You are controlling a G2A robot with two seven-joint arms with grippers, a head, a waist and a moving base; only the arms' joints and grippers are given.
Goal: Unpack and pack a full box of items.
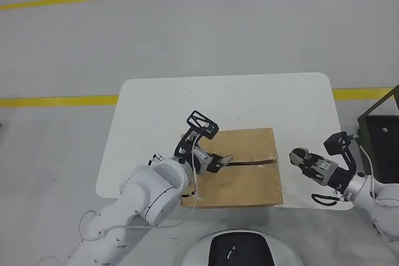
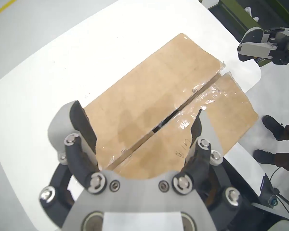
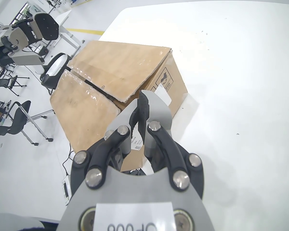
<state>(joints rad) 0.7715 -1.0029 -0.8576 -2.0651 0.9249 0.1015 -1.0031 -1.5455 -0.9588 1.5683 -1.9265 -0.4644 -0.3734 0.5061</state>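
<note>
A brown cardboard box (image 1: 243, 166) sits on the white table (image 1: 186, 106) near its front edge, its two top flaps down with a narrow seam (image 2: 173, 115) between them and torn clear tape along it. My left gripper (image 1: 221, 160) hovers open over the box's left end, just above the seam; its fingers (image 2: 83, 123) straddle the flaps with nothing between them. My right gripper (image 1: 298, 158) hangs shut beside the box's right end, a little apart from it. In the right wrist view the box (image 3: 110, 73) lies beyond the shut gripper (image 3: 142, 106).
A dark green metal rack (image 1: 386, 120) stands off the table's right edge. The back half of the table is bare white surface. A person's shoes (image 2: 272, 123) stand on the floor past the front edge. Office chairs (image 3: 16, 118) stand farther off.
</note>
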